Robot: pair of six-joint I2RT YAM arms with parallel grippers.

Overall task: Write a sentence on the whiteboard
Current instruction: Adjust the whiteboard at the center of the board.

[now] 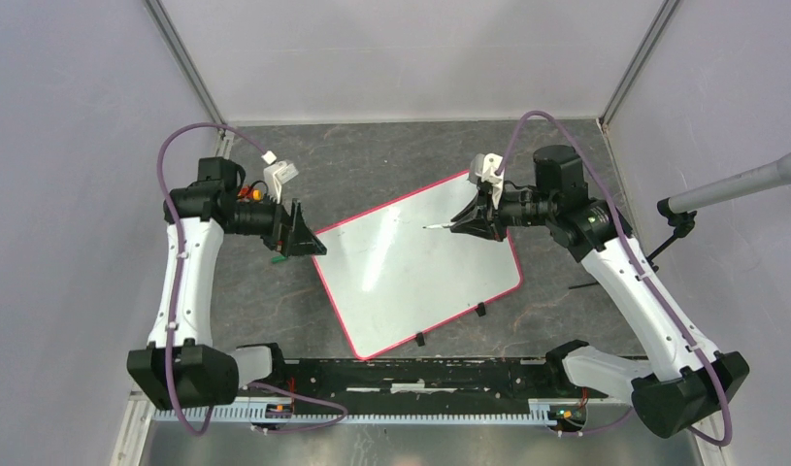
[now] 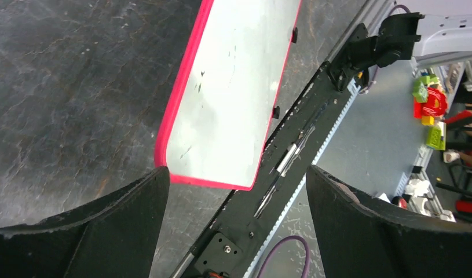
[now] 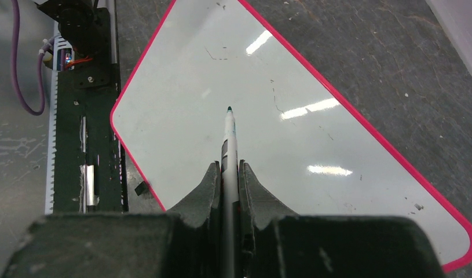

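My right gripper (image 3: 229,169) clamps a slim white marker (image 3: 229,133), tip ahead over the glossy white, red-rimmed whiteboard (image 3: 181,98). My left gripper (image 2: 236,172) stands wide apart, the board's corner just ahead.

The left arm (image 1: 182,282) is reached toward 12 o'clock, and the left hand (image 2: 236,176) is turned toward 4 o'clock, fingers spread wide, nothing gripped. The right hand (image 3: 227,168) is pointed toward 9 o'clock, fingers clamped on the marker (image 3: 229,139).

Dark mottled tabletop (image 1: 372,165), pale lilac walls (image 1: 61,146)
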